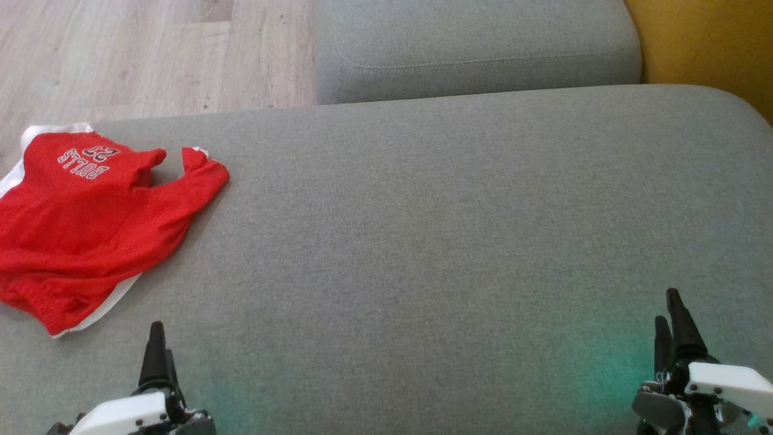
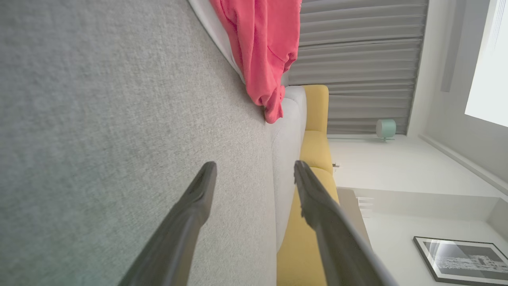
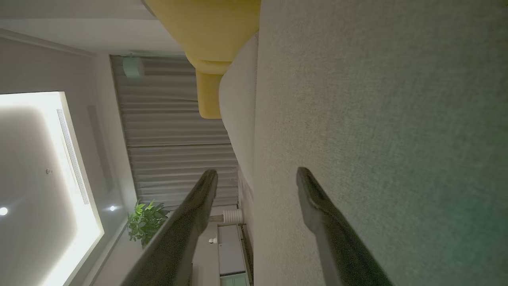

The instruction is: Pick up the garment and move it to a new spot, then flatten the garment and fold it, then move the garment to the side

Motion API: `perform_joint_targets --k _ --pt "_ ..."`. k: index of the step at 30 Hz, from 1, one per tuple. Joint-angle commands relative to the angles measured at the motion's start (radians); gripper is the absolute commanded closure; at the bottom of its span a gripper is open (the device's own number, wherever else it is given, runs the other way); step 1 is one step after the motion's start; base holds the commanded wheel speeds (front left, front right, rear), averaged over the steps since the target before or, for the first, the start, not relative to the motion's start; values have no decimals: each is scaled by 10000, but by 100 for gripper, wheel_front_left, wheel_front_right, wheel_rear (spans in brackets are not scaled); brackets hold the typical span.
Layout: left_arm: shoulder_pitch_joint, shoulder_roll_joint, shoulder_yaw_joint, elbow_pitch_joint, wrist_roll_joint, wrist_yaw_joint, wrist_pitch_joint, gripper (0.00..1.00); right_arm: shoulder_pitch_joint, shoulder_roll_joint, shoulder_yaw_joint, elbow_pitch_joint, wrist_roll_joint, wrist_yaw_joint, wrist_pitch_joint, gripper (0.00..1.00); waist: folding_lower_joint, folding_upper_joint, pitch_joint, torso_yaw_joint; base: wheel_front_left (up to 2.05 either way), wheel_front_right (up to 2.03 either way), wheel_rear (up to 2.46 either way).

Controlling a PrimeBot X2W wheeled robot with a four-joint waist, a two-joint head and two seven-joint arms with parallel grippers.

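Status, head view: red Bulls jersey [image 1: 90,223] lies at the left edge of the grey seat cushion [image 1: 453,211], bunched, white trim showing, lettering towards the far edge. Part of it runs off that view's left side. Left gripper [image 1: 158,338] sits at the near edge, just beside the jersey's near hem but not touching it. Right gripper [image 1: 669,308] is at the near edge towards the right corner, well apart from the jersey. Both are seen edge-on, so finger spread can't be read from this view. Wood floor [image 1: 151,54] lies beyond the far left corner.

Left wrist view: left gripper [image 2: 254,171] has its fingers parted with nothing between them, low over bare cushion [image 2: 99,119]. Jersey [image 2: 266,51] is ahead of the tips, in line with the gap.

Right wrist view: right gripper [image 3: 257,176] is likewise spread and empty, over bare cushion [image 3: 397,119].

Read: looks like the first step, pick-up not yet begun, since the jersey isn't flat or folded. The next move falls to the left arm: swing towards the left edge, drop the tips onto a raised fold and pinch through it. Mesh is thin, so a shallow bite may slip. Right arm would need a long reach across.
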Motion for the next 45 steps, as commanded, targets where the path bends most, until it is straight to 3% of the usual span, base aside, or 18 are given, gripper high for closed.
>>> perform_joint_targets --k 1,15,45 --pt "-152 42 42 -419 143 21 -67 0 -261 -31 75 -401 -138 12 -90 0 -1 -1 -4 2 0 0 0" --pt "-17 48 -235 -1055 1824 281 -483 0 -140 -40 269 -835 -2008 21 -503 0 -1 -1 -143 40 0 0 0" --pt "396 65 -1133 -1219 6955 413 -1373 0 191 -58 1165 -1341 -6645 41 -1387 0 -1 -1 -405 109 0 0 0"
